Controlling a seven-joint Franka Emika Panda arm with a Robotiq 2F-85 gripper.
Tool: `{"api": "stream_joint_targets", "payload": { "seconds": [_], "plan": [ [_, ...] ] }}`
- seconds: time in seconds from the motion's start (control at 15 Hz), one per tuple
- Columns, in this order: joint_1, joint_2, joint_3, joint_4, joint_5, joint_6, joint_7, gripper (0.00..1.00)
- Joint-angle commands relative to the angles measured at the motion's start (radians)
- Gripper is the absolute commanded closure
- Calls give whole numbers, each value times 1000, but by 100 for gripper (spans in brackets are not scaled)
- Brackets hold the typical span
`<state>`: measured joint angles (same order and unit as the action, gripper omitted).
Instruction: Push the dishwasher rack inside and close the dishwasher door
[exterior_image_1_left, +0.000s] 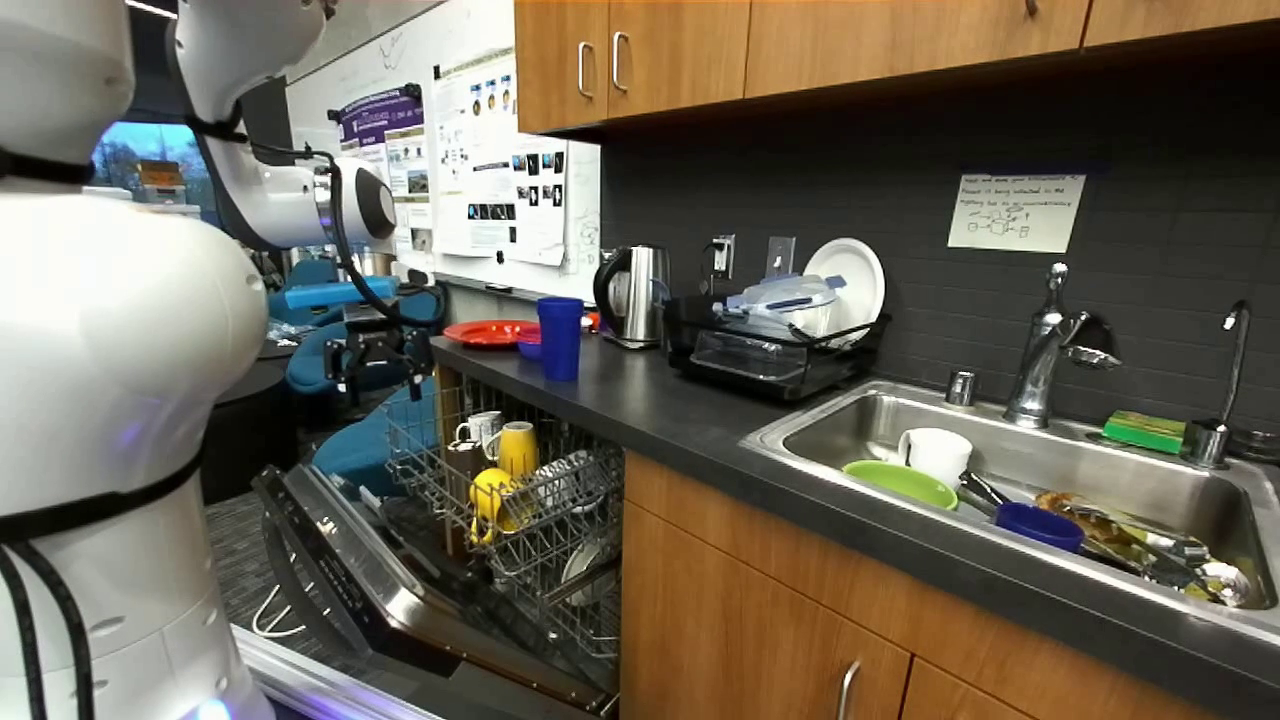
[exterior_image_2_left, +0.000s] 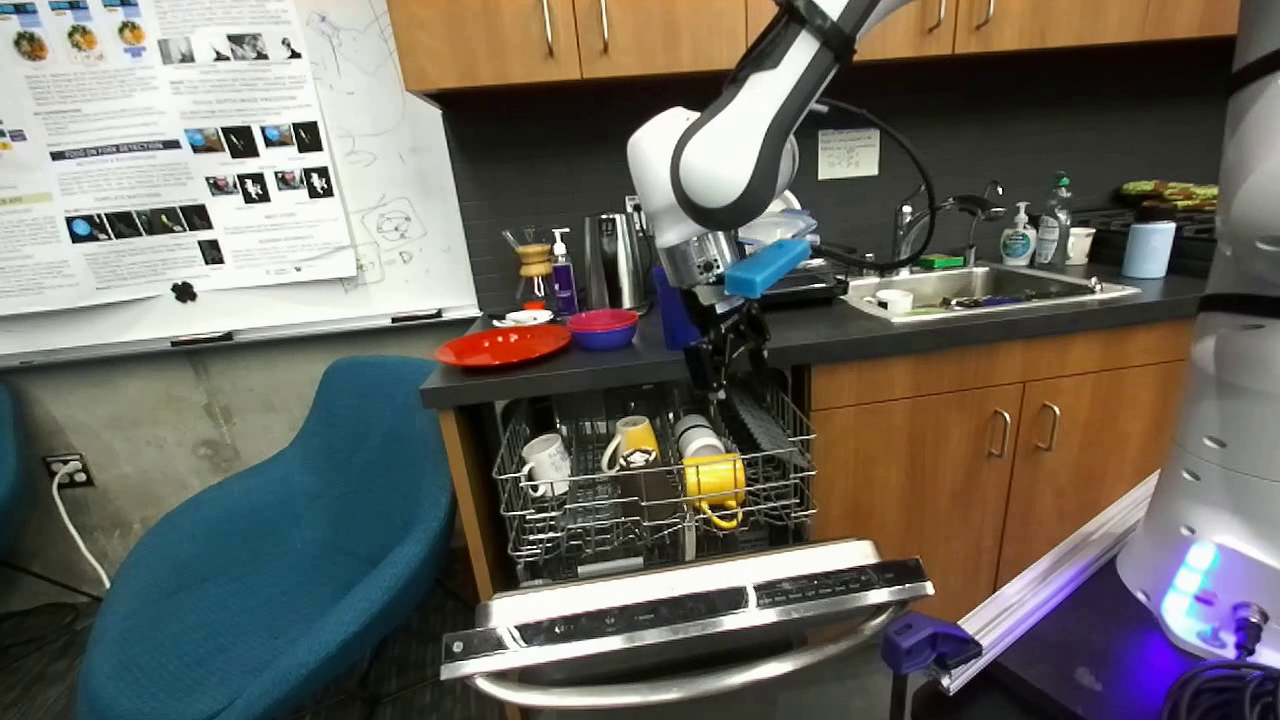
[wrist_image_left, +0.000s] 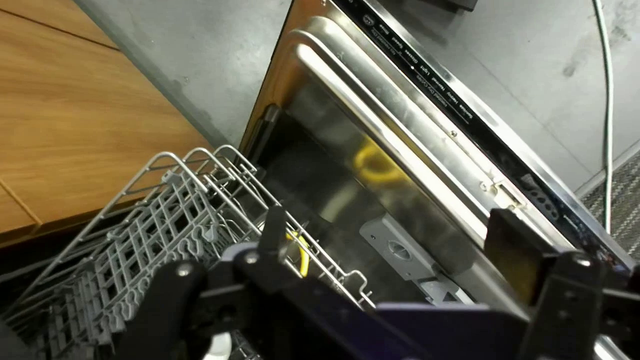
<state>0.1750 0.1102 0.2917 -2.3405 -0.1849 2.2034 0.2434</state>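
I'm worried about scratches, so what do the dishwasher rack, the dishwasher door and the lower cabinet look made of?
The dishwasher rack: probably metal wire, smooth and grey, with glints along its thin bends. The dishwasher door: likely polished stainless steel, since blurry reflections show on its inner face. The lower cabinet: satin wood or wood-look laminate; grain shows, but I can't tell which.

The spread black fingers (wrist_image_left: 517, 250) hang in free air above the wide grey metal-wire rack (wrist_image_left: 160, 235) and the slanting, flat stainless-steel dishwasher door (wrist_image_left: 345, 125); a wedge of free room separates these two. The dark flat countertop (exterior_image_1_left: 650, 400) roofs the rack's inner part, a tall blue tapered cup (exterior_image_1_left: 559, 340) near its edge. A curved blue chair (exterior_image_2_left: 280, 540) hems in one side, a brown wooden cabinet (exterior_image_1_left: 760, 600) bars the other.
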Motion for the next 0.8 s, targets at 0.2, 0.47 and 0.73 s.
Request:
{"api": "stream_joint_targets", "payload": {
  "seconds": [0.2,0.47,0.73],
  "plan": [
    [10,99,-16,82,103,7,-389,0],
    [15,156,-30,128,62,5,-479,0],
    [20,198,-55,170,-29,29,-487,0]
  ]
}}
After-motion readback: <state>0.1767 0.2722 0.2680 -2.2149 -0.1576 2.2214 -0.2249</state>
